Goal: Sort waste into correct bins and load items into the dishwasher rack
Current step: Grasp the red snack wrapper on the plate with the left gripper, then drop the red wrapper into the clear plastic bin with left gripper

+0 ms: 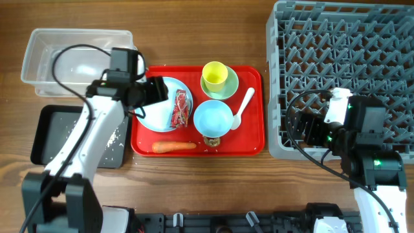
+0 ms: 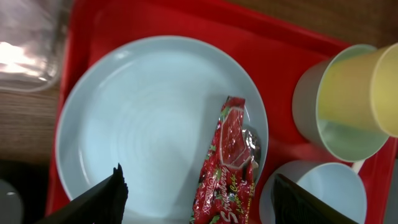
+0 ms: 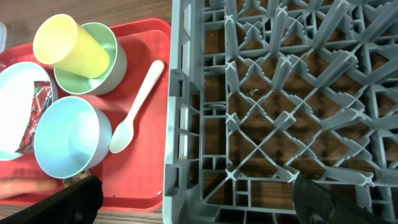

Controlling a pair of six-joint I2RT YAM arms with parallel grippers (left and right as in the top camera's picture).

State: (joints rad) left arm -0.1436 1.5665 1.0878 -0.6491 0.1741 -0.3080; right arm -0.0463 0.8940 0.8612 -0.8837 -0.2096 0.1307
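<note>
The red snack wrapper (image 2: 230, 162) lies on the light blue plate (image 2: 143, 118) on the red serving tray (image 1: 252, 139). My left gripper (image 2: 202, 202) is open, low over the plate, with its fingers to the left of the wrapper. The yellow-green cup (image 1: 215, 74) stands in the pale green bowl (image 1: 228, 89). Also on the tray are the light blue bowl (image 1: 213, 118), white spoon (image 1: 240, 110), carrot (image 1: 173, 146) and a brownish scrap (image 1: 212, 140). My right gripper (image 3: 199, 202) is open and empty over the front-left corner of the dishwasher rack (image 3: 280, 93).
The clear tub (image 1: 39, 58) stands at the back left, with a pale shape inside that I cannot identify. The black tray (image 1: 52, 136) in front of it holds white rice crumbs (image 1: 113, 139). The left arm's cable arcs over the tub.
</note>
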